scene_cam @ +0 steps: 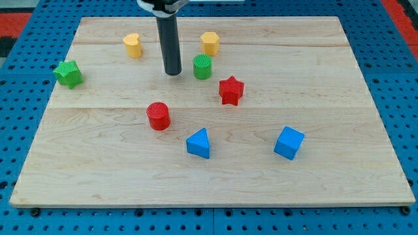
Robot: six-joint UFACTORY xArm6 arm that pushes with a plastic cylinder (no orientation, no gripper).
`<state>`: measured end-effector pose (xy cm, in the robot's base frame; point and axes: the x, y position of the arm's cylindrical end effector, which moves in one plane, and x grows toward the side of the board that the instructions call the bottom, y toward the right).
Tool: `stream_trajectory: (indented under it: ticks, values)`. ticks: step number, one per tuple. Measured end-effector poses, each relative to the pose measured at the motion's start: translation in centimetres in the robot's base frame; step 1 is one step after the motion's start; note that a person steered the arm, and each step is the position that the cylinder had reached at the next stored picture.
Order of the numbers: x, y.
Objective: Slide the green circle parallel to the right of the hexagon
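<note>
The green circle [202,66] is a short green cylinder standing on the wooden board, just below and slightly left of the yellow hexagon [209,43]. My tip [172,73] is the lower end of the dark rod, just left of the green circle with a small gap between them. The tip is below and to the right of the yellow heart [132,45].
A green star [68,73] lies near the board's left edge. A red star [230,90] lies below and right of the green circle. A red cylinder [158,115], a blue triangle [199,143] and a blue cube [289,142] lie lower down.
</note>
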<state>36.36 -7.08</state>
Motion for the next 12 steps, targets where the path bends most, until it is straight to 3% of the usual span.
stream_trajectory:
  ticks: [3, 5, 8, 10, 12]
  values:
    - [-1.3, 11.2]
    - [-2.1, 8.2]
    - [-6.9, 18.8]
    - [-5.7, 6.4]
    - [-6.3, 10.7]
